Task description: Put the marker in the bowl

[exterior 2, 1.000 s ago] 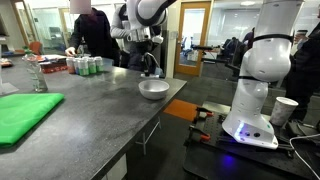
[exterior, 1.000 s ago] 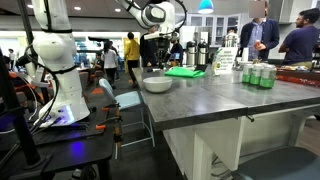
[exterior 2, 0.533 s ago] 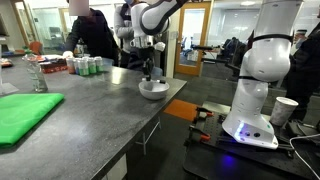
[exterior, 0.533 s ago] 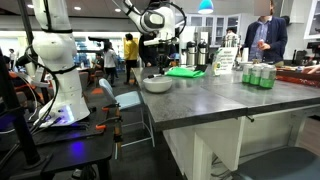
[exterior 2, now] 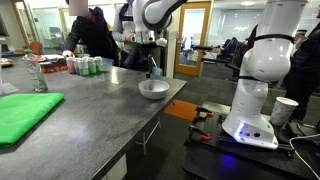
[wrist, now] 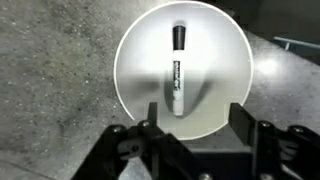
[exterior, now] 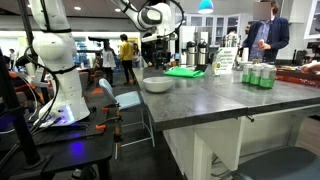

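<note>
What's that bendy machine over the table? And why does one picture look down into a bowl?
It is a robot arm, steered by a person. Two pictures come from cameras standing in the room; the third from a camera on the arm's wrist, looking down. At the arm's end is its gripper, two fingers for pinching, open now and holding nothing. Below, the white bowl sits on the grey table, with the marker lying inside. A green cloth and some cans are there too.
</note>
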{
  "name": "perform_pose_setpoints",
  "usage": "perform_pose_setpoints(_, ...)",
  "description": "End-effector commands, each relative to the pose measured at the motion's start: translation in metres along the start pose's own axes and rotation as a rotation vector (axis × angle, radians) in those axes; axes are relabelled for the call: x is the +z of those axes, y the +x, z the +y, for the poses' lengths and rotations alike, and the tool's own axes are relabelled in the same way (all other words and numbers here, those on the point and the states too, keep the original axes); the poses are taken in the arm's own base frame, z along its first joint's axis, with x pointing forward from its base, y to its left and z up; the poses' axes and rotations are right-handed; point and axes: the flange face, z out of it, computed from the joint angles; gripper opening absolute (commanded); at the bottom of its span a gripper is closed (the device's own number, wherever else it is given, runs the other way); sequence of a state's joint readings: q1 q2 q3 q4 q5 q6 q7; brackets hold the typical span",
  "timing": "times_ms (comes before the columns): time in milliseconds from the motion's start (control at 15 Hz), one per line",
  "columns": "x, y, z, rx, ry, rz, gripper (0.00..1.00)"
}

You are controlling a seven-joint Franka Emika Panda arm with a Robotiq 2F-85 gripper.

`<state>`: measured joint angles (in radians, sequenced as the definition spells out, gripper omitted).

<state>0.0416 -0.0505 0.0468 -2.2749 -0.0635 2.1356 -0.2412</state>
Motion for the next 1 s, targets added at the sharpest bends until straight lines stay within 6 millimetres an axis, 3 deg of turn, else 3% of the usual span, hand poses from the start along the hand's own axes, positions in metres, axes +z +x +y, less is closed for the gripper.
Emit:
perform_pose_setpoints(0,-0.028,-0.011,-0.016,0.068,0.057,-0.038,1.0)
perform_pose_setpoints(467,-0.069,-0.027,-0.044,0.168,0.077,-0.07,1.0)
perform_pose_setpoints(933,-0.08,-0.033,-0.045,0.146,0.065,-0.058,1.0)
